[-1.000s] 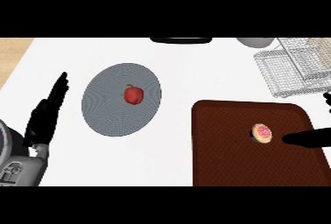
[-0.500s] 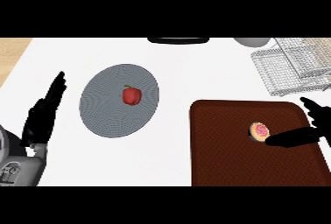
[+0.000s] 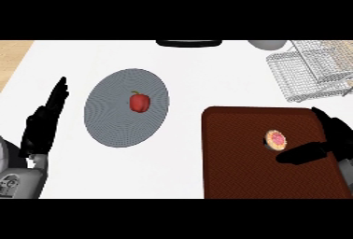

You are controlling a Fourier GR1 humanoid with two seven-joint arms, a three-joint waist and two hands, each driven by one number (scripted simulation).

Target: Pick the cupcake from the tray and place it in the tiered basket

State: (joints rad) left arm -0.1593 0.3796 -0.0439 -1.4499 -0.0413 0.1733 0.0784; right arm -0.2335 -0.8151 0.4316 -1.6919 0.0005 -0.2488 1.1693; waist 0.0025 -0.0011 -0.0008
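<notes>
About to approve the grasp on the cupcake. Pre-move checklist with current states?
1. Cupcake sits on the brown tray, in full view: ok.
2. Right hand beside the cupcake, thumb below it, fingers to its right: ok.
3. Right hand closed on the cupcake: not ok, it is open.
4. Tiered basket stands past the tray, top unobstructed: ok.
5. Left hand rests open at the left edge, out of the way: ok.
6. Red pepper on the grey plate, apart from the tray: ok.

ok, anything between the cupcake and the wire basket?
Head view: only bare brown tray and white counter between the cupcake and wire basket.
</notes>
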